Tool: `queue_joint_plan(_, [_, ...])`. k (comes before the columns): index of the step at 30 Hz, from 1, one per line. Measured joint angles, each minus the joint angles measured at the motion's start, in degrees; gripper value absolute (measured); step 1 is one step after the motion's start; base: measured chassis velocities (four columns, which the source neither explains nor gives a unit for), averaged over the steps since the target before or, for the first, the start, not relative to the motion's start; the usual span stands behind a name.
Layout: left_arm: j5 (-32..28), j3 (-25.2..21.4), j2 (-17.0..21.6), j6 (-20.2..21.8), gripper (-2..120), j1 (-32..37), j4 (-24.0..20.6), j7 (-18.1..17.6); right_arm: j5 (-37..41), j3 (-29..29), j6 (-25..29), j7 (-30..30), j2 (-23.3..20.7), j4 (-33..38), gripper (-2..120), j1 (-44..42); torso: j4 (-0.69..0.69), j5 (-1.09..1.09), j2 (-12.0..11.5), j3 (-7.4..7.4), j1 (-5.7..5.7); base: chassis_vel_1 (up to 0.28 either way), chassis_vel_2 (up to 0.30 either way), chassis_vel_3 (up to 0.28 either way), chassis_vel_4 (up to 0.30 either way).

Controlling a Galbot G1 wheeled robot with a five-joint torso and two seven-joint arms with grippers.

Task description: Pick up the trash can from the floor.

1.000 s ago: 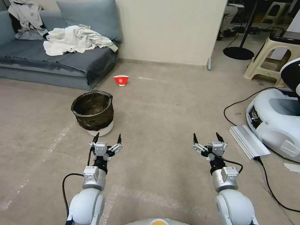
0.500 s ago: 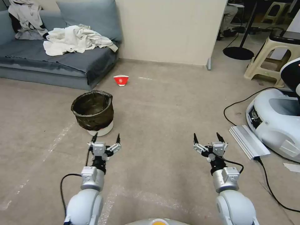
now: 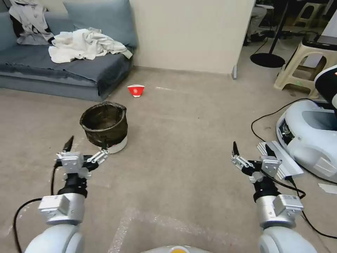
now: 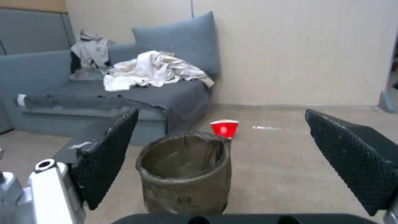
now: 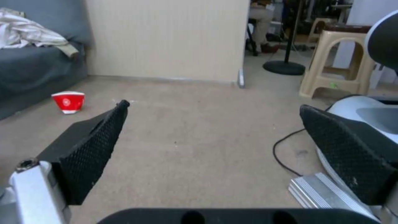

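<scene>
The head view looks forward and down over both arms at the floor (image 3: 182,140). The 2 wrist views sit low, facing forward between open fingers. The left one and the head view share the trash can (image 4: 184,177), sofa (image 4: 166,93) and red cup (image 5: 68,101)

The trash can (image 3: 105,126) is smooth white plastic under a crinkled, faintly glossy dark bag. The floor (image 3: 182,140) is matt short-pile carpet. Each end effector, left (image 3: 85,147) and right (image 3: 252,151), has brushed metal links and black textured rubber pads (image 4: 105,155).
</scene>
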Motion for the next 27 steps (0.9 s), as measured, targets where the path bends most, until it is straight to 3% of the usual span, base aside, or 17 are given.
queue_joint_plan(7, [0.14, 0.27, -0.3, 1.74, 100, -0.02, 0.33, -0.48, 0.54, -0.09, -0.38, 0.04, -0.31, -0.93, 100, 0.98, 0.0, 0.01, 0.0, 0.0, 0.0, 0.0, 0.0, 0.0, 0.0])
queue_joint_plan(27, [0.29, 0.67, -0.58, 1.52, 100, 0.47, 0.43, -0.35, 0.8, -0.24, 0.03, -0.26, -0.35, -1.31, 100, 0.47, 0.0, 0.01, 0.0, 0.01, 0.0, 0.034, 0.036, 0.036, 0.032])
